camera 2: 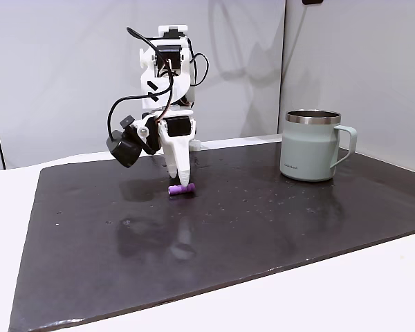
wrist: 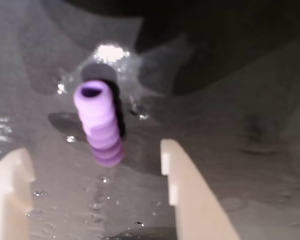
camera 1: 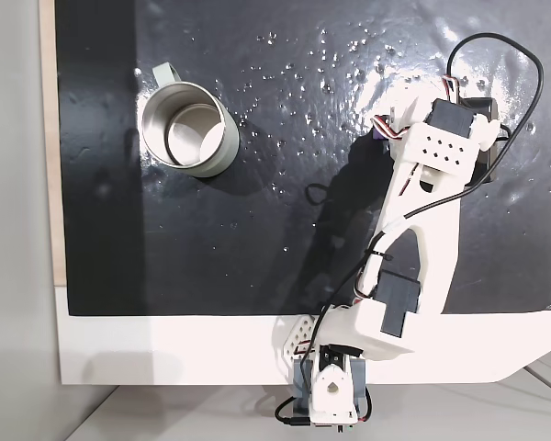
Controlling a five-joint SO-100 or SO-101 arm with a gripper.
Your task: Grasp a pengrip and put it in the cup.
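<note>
White claw [wrist: 95,175] spread wide in the wrist view, two pale fingers [wrist: 190,195] rising from the bottom edge, nothing clamped between them. Purple ribbed pengrip [wrist: 99,122] lying on the dark mat in the gap ahead of the fingertips, about midway between the fingers, open end toward 12 o'clock (slightly blurred, touching neither finger as far as can be told).

From a low fixed view, claw [camera 2: 182,181] pointing straight down with tips just above the pengrip [camera 2: 181,189], which lies flat on the mat. Black servo and looping cables at 9 o'clock from the claw.

Seen from above in a fixed view, arm [camera 1: 413,239] reaching up from its base at 6 o'clock toward 1 o'clock, a sliver of the pengrip [camera 1: 379,133] peeking out at its upper left edge. Silver-grey cup [camera 1: 189,129] upright at 10 o'clock on the black mat [camera 1: 257,257], well apart from the arm, handle toward 11 o'clock, shiny inside. White table [camera 1: 165,354] under the mat.
</note>
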